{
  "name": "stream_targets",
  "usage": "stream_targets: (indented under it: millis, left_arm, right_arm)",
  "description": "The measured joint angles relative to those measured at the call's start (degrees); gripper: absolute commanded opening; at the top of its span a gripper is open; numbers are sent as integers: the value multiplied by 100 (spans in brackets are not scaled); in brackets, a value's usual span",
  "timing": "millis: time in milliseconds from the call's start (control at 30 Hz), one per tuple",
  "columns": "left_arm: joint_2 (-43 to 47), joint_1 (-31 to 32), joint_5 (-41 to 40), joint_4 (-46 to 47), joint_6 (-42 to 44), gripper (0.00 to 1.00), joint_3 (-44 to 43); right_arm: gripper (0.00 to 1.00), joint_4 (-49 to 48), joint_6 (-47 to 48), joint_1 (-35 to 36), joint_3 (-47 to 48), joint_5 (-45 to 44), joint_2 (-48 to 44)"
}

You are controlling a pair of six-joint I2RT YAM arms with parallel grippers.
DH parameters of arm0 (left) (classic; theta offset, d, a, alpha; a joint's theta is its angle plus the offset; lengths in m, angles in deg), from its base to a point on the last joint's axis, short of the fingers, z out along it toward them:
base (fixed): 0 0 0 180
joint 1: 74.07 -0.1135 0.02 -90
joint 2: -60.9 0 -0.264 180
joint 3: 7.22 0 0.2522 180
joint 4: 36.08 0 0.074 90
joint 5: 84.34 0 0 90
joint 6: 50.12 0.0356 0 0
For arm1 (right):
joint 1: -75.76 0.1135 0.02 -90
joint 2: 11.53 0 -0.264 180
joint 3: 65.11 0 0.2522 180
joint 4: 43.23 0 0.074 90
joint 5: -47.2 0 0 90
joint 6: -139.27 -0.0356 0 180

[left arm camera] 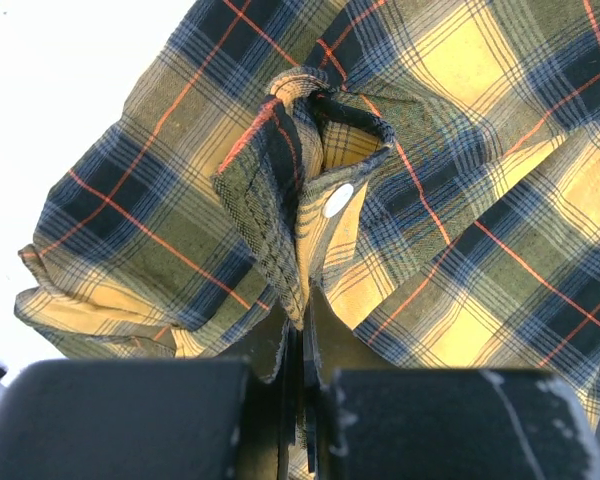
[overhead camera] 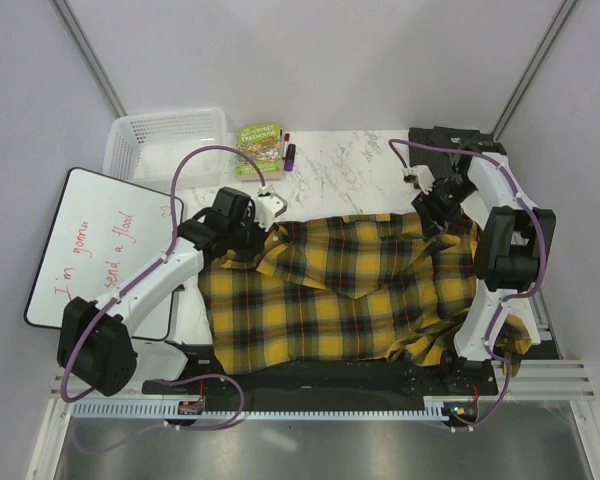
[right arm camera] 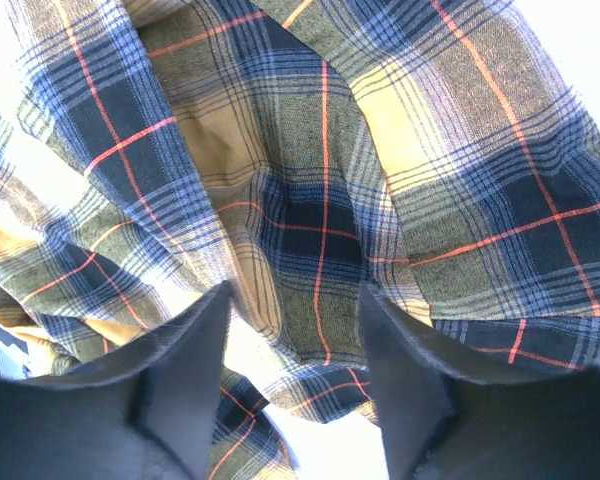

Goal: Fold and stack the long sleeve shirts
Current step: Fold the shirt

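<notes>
The shirt (overhead camera: 340,295) sprawls rumpled over the near half of the tabletop (overhead camera: 350,170): soft, light, floppy. Left jaws are clamped on a buttoned edge; right jaws gape over cloth near the right edge. Seams and hems should hold best.

So up close we've got the left gripper (left arm camera: 302,345) pinched tight on a fold of the plaid shirt (left arm camera: 470,250). Both dark fingers (left arm camera: 140,420) fill the bottom of the shot with barely a sliver between them. The bit we're holding stands up in a bunched ridge, with a white button (left arm camera: 337,200) showing on it. There's a bright white surface (left arm camera: 70,70) top left.
</notes>
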Motion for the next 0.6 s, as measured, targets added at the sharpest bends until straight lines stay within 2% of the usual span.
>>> stream_targets:
  millis: [67,167,233,300,367,467,500,533,600]
  left_arm:
    - [-57,0,9,39,2,2,7]
    - [-170,-15,7,129,2,2,50]
    - [-229,-50,2,151,2,2,81]
    - [-262,-92,-9,170,4,2,85]
    - [-273,-131,-22,236,4,2,85]
    - [-273,-170,-39,339,7,2,101]
    - [-273,-179,-52,378,7,2,125]
    - [-273,-192,-79,400,7,2,149]
    - [-271,-216,-133,446,9,2,210]
  right_arm:
    - [53,-7,4,0,0,-35,39]
    - [40,-63,4,0,-33,-155,131]
    - [28,-133,11,0,-107,-271,190]
    - [22,-197,17,0,-170,-389,249]
    - [22,-271,-2,0,-210,-494,302]
    - [35,-411,-85,-2,-212,-570,339]
    - [49,-459,-129,-2,-208,-588,343]
    - [56,-487,-175,-2,-184,-608,354]
    - [61,-522,-258,-4,-85,-605,372]
